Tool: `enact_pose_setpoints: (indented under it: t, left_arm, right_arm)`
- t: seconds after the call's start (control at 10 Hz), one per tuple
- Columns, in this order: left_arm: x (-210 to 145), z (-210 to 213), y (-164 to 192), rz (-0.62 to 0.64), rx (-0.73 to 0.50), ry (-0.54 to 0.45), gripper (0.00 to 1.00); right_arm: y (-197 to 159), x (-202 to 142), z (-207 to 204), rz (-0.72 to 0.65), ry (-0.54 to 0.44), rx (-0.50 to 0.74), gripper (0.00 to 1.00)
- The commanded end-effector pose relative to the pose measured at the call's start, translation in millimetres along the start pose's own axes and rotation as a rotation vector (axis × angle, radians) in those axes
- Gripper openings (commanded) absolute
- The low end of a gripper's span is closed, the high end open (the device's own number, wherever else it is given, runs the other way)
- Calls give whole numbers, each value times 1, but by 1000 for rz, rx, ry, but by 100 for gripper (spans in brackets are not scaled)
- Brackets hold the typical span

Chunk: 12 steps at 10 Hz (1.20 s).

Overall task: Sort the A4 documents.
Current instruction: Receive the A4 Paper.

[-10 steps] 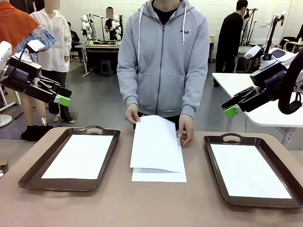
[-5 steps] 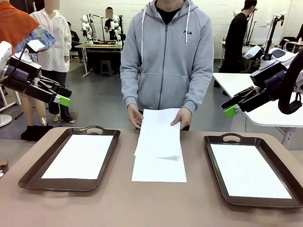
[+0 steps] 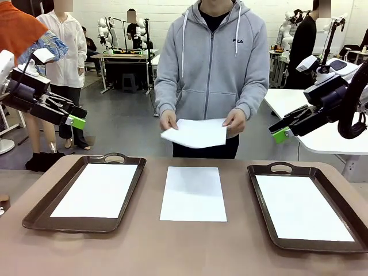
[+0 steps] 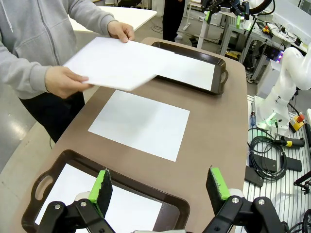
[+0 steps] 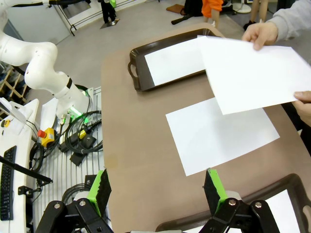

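A person's hands hold paper above the table, probably offering it for sorting. Another sheet lies between two paper-filled trays. The left gripper and right gripper hang aside, fingers spread, empty.

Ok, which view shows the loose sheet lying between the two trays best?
The front view: the sheet lies whole and square-on, with nothing over it. The left wrist view shows it slanted but whole; in the right wrist view the held papers cover one corner.
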<state>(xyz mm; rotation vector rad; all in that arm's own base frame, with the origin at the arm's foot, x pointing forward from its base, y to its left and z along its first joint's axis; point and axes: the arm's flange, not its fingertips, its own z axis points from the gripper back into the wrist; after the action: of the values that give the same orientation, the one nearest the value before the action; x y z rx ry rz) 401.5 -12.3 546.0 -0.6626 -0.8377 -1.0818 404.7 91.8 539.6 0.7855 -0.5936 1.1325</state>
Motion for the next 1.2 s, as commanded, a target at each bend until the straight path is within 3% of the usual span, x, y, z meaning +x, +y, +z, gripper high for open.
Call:
enact_pose_setpoints:
  t: [0.0,1.1]
  left_arm:
    - [0,1,-1,-8,-4,-4,100]
    - [0,1,-1,-8,-4,-4,100]
  right_arm:
    - [1,-1,-1,7,1,1,100]
    - [1,-1,-1,7,1,1,100]
